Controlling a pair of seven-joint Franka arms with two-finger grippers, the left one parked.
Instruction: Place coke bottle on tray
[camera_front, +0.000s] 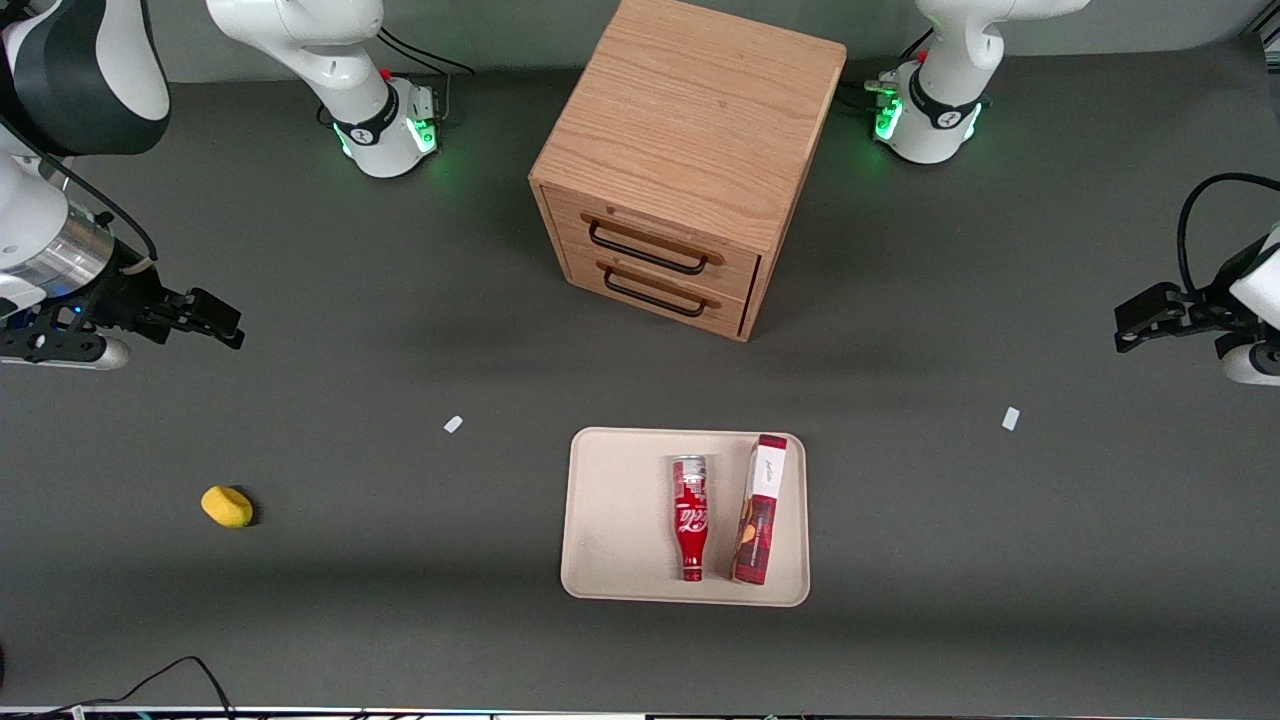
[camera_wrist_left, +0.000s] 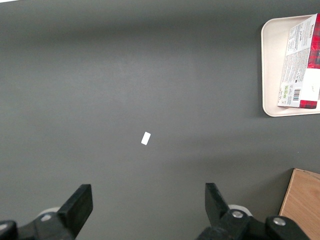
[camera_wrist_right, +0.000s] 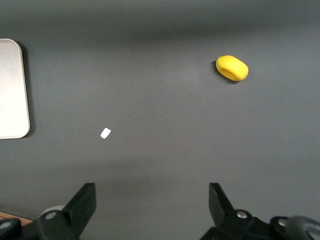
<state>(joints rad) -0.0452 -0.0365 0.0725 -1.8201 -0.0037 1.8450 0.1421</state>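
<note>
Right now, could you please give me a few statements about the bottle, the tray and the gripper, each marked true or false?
1. The coke bottle lies on its side in the tray. True.
2. The gripper is shut on the bottle. False: it is open, empty and apart from the tray, toward the working arm's end.
3. A snack box lies beside the bottle in the tray. True.
4. The yellow object is in the tray. False: it lies on the table.

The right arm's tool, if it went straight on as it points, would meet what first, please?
The bare table top: the open tool points nearly straight down at it.
</note>
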